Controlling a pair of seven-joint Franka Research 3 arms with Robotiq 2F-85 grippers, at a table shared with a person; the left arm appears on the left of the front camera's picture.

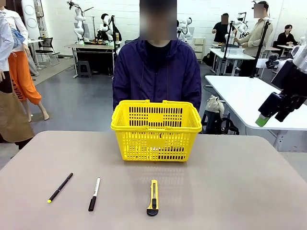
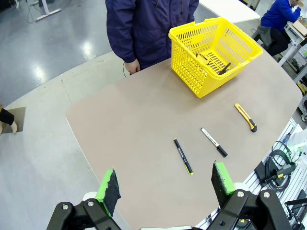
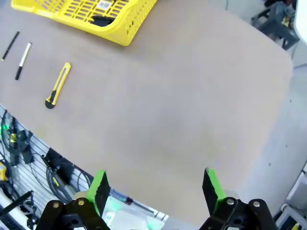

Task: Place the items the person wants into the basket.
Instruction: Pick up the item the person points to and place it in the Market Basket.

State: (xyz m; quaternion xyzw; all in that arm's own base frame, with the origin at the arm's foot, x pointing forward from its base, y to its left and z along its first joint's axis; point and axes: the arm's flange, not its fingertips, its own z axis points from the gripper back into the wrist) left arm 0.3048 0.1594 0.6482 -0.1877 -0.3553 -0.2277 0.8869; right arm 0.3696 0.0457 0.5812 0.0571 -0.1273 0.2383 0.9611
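The yellow basket (image 1: pixel 156 129) stands at the table's far middle, right in front of the person (image 1: pixel 157 72) in a dark purple jacket. A dark object (image 2: pixel 223 67) lies inside it, too small to identify. The yellow-and-black utility knife (image 1: pixel 153 197) lies on the table near the front edge, in line with the basket. My right gripper (image 1: pixel 268 115) hangs high beyond the table's right side, open and empty (image 3: pixel 156 187). The left gripper (image 2: pixel 165 184) is also open and empty, held high above the table's left end. The knife (image 2: pixel 245 117) and the basket (image 2: pixel 211 52) lie far off.
A white-and-black marker (image 1: pixel 94 193) and a black pen with a yellow tip (image 1: pixel 60 187) lie left of the knife. The person's hand (image 2: pixel 132 67) hangs at the far table edge. Cables (image 3: pixel 19 143) run below the near edge. White tables (image 1: pixel 249 96) stand to the right.
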